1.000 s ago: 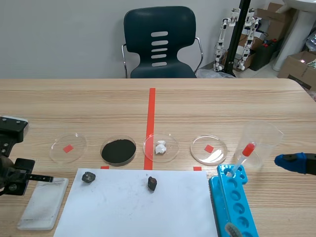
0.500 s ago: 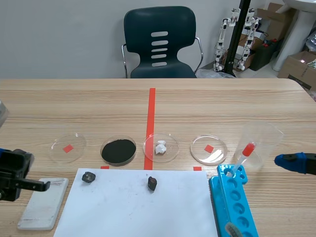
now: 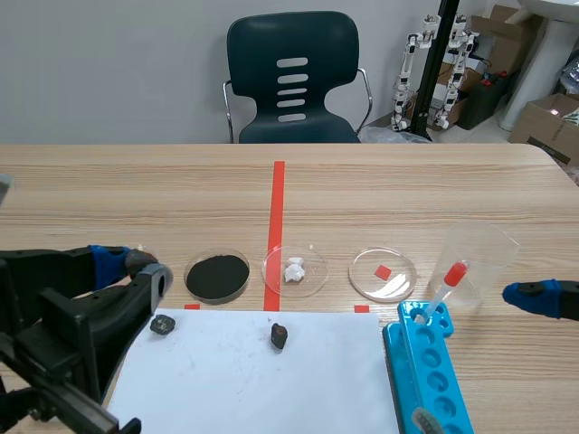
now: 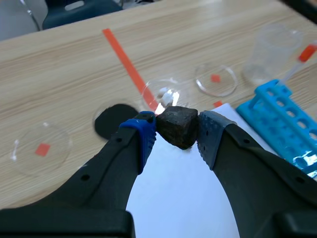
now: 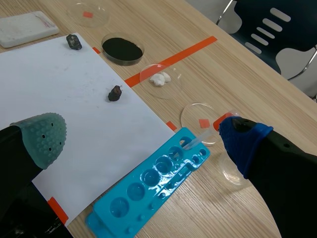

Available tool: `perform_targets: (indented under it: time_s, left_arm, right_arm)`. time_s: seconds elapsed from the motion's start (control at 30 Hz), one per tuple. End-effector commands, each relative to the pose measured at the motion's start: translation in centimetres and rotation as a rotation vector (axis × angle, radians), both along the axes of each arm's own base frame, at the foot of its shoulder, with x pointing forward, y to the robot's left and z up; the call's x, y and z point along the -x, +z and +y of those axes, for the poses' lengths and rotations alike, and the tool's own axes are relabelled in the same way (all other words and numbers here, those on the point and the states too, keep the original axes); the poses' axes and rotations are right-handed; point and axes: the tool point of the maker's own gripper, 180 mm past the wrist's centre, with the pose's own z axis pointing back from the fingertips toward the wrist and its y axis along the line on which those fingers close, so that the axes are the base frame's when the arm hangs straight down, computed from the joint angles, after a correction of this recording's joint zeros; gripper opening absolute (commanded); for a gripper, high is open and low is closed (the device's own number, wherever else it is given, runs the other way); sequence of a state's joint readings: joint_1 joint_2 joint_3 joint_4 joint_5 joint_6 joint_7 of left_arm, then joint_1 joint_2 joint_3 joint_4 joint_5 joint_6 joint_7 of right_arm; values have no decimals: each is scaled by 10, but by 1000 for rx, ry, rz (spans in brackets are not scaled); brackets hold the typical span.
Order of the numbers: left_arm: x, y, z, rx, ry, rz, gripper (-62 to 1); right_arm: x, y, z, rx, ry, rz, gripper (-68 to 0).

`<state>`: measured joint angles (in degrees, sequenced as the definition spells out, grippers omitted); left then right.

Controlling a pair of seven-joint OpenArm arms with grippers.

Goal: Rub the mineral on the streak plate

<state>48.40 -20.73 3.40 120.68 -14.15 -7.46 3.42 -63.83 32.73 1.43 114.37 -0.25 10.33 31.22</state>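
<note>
Mineral (image 4: 177, 127), a dark angular lump, is pinched between the blue and grey pads of the left hand (image 4: 177, 130). It hangs over the edge of the white paper (image 4: 183, 198), with the dish of black powder (image 4: 111, 121) ahead on the desk (image 4: 59, 64).

From the scene camera, the left hand (image 3: 134, 268) stands raised near a small dark rock (image 3: 163, 324). A second rock (image 3: 280, 335) lies further along the paper. The right hand (image 3: 534, 297) is held up beside the plastic beaker (image 3: 475, 262).

The right wrist camera shows the right hand (image 5: 138, 126) spread wide, gripping nothing, above the blue rack (image 5: 148, 193). The white streak plate (image 5: 27, 26) lies flat just beside the paper.
</note>
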Motion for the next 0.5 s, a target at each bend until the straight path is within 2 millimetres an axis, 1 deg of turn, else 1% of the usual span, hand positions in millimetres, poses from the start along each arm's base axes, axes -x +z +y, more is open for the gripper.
perform_targets:
  time_s: [0.0, 0.13, 0.47]
  left_arm:
    - [-3, 14, -6, 37, -9, -41, -498]
    - [-1, 19, -12, 54, -36, -50, -498]
    - [0, 19, -13, 55, -38, -51, -498]
  right_arm:
    - [-3, 6, 0, -10, 3, -23, -20]
    - [-3, 6, 0, -10, 3, -23, -20]
    - [-3, 6, 0, -10, 3, -23, -20]
